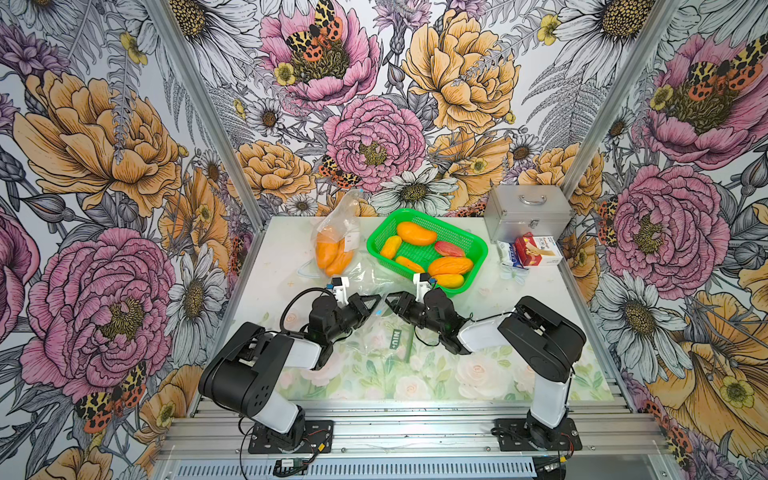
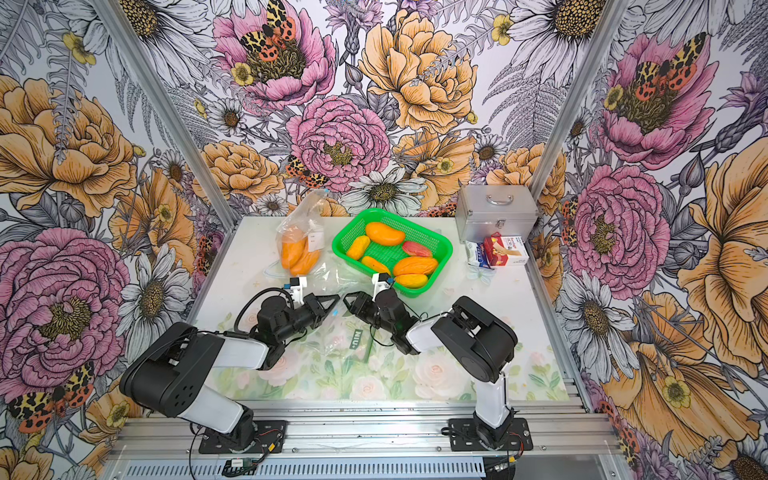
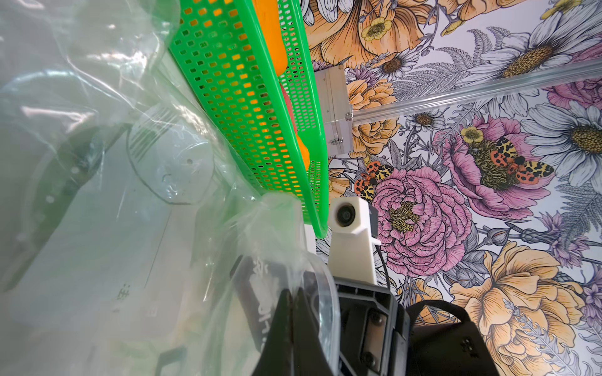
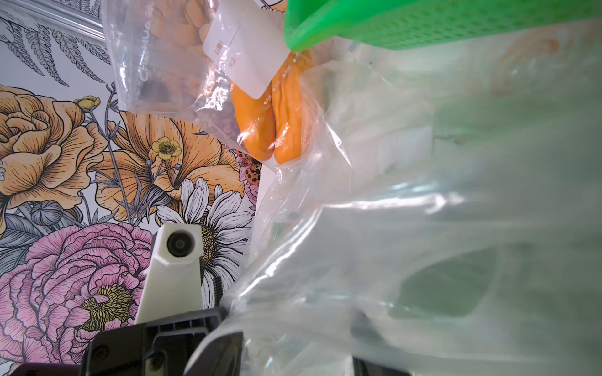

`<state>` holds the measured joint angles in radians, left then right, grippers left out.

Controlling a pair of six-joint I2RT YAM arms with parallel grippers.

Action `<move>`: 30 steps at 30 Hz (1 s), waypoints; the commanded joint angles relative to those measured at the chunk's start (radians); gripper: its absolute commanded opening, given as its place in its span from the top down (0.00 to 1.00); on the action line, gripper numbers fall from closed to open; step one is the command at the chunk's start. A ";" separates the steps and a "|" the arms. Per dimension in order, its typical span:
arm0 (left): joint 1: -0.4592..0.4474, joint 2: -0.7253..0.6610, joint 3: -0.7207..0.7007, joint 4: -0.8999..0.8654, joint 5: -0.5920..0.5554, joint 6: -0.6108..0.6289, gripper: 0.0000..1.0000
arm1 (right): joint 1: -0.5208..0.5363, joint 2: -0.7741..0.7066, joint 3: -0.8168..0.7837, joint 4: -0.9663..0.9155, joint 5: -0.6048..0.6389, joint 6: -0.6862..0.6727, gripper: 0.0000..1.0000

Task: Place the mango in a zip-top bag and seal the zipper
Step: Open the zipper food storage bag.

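Several orange mangoes and a reddish one lie in a green basket. An empty clear zip-top bag with a green label lies crumpled on the table between my arms. My left gripper is shut on the bag's edge, the film pinched between its fingers. My right gripper faces it tip to tip. Its jaws stand apart with loose bag film between them. No mango is in this bag.
A second clear bag holding orange mangoes leans at the back left, beside the basket. A metal case and small cardboard boxes stand at the back right.
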<state>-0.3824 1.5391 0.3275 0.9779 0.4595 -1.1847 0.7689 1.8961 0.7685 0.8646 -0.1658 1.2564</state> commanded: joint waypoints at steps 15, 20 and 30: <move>-0.005 -0.102 -0.081 0.024 0.002 -0.068 1.00 | -0.023 0.072 0.029 0.126 0.035 -0.038 0.68; -0.005 -0.132 -0.082 -0.014 -0.004 -0.056 1.00 | -0.025 0.072 0.038 0.146 0.018 -0.049 0.69; -0.008 -0.151 -0.056 -0.042 -0.021 -0.048 1.00 | -0.019 0.107 0.054 0.139 0.005 -0.012 0.36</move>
<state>-0.3824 1.4033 0.2543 0.9463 0.4568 -1.2507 0.7467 1.9701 0.7994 0.9855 -0.1547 1.2407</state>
